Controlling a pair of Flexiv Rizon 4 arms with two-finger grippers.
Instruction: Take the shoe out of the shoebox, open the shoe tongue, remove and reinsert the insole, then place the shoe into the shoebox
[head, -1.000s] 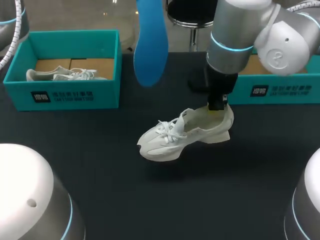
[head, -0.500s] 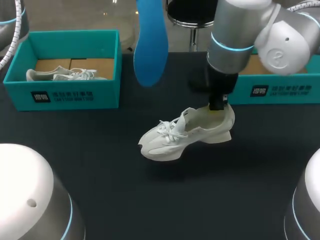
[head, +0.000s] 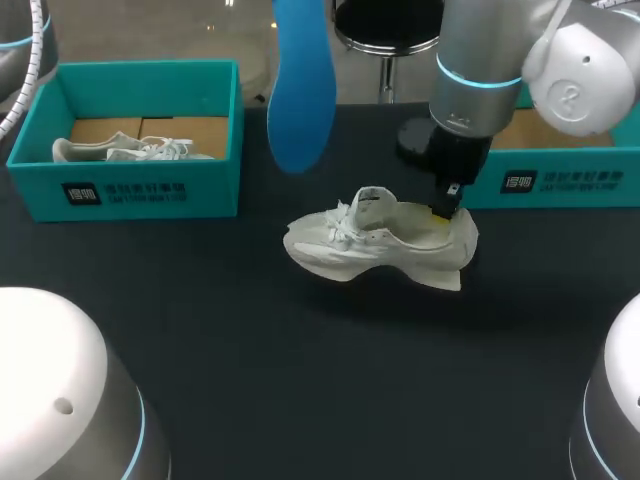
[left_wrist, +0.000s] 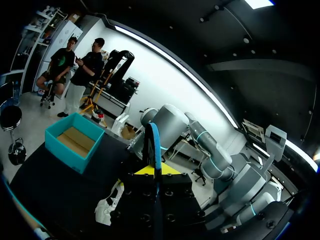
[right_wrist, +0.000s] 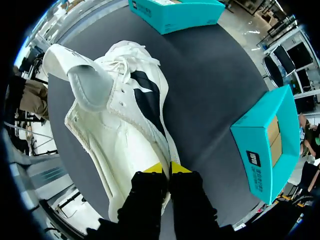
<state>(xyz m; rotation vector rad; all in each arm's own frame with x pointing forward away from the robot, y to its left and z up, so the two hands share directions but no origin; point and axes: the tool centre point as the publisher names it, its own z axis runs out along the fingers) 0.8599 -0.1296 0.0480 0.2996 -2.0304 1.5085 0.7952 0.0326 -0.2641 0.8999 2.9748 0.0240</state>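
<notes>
The white lace-up sneaker (head: 380, 245) is held above the dark table (head: 300, 400) between the two boxes. Its toe points toward the left teal cardboard shoebox (head: 125, 190) and its tongue stands up and open. The right gripper (right_wrist: 166, 167) is clenched on the sneaker's heel collar, with a yellow tip on each side of the rim. From the head view the sole is clear of the table.

The left gripper (left_wrist: 156, 170) grasps the long blue foam insole (head: 302, 85). It holds the insole upright, high over the far side of the table and well apart from the sneaker. In the left wrist view the insole runs edge-on between the fingers.

The left teal cardboard shoebox holds a second white shoe (head: 130, 150) lying on its brown floor. The right teal shoebox (head: 560, 175) stands just behind the right arm, near the sneaker's heel.
</notes>
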